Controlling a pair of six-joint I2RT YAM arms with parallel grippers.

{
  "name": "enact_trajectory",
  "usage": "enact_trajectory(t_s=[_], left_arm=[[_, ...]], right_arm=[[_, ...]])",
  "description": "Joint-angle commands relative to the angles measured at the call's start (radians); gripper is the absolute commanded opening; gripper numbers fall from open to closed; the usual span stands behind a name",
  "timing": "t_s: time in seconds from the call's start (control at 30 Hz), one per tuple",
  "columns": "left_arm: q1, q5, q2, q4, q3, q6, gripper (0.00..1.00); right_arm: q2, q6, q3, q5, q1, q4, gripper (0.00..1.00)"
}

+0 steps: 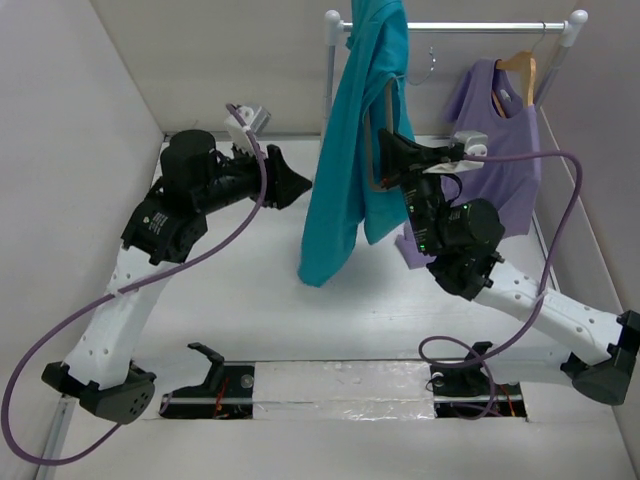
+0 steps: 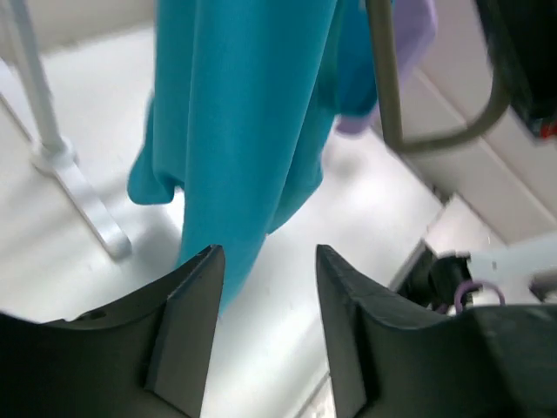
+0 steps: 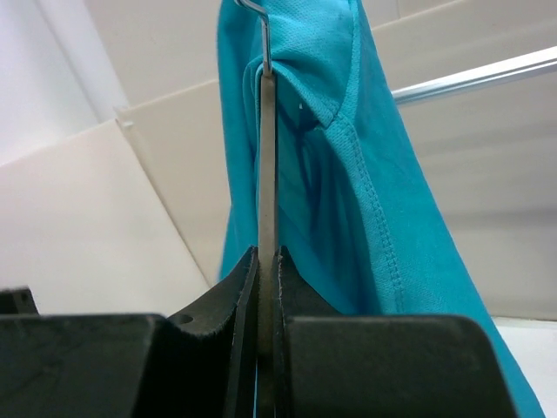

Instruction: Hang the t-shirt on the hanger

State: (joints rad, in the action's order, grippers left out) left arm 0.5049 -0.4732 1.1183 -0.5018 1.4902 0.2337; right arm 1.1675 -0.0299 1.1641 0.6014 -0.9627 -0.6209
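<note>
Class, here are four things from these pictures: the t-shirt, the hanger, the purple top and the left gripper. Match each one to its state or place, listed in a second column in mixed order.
Column one
1. t-shirt
2. hanger
3. purple top
4. left gripper

Column two
A. open, holding nothing
B. on the wooden hanger on the rail
C. pinched between the fingers of the right gripper
D. teal, hanging in long folds

Pairs: 1-D, 2-C, 3-B, 4-A
</note>
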Motion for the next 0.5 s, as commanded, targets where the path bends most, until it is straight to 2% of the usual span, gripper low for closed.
enact_trajectory(t_s=[0.0,0.07,0.23,0.47], left_arm=[[0.004,0.113,0.035,0.019,0.178,0.009,0.44],[0.004,0.093,0.09,0.043,0.301,0.029,0.48],[0.004,0.008,0.204,0.178,0.476,0.128,0.48],[0.004,0.019,0.366,0.305,0.596,0.154,0.47]], right_arm=[[-0.075,0.007,0.028,-0.035,0.002,-0.07,0.0],[-0.104,0.005,0.017,-0.057,0.002,-0.045,0.0],[-0.098,0.001,0.035,-0.064,0.002,0.013,0.0],[-0.089,0.093,0.072,-0.126,0.002,0.164,0.0]])
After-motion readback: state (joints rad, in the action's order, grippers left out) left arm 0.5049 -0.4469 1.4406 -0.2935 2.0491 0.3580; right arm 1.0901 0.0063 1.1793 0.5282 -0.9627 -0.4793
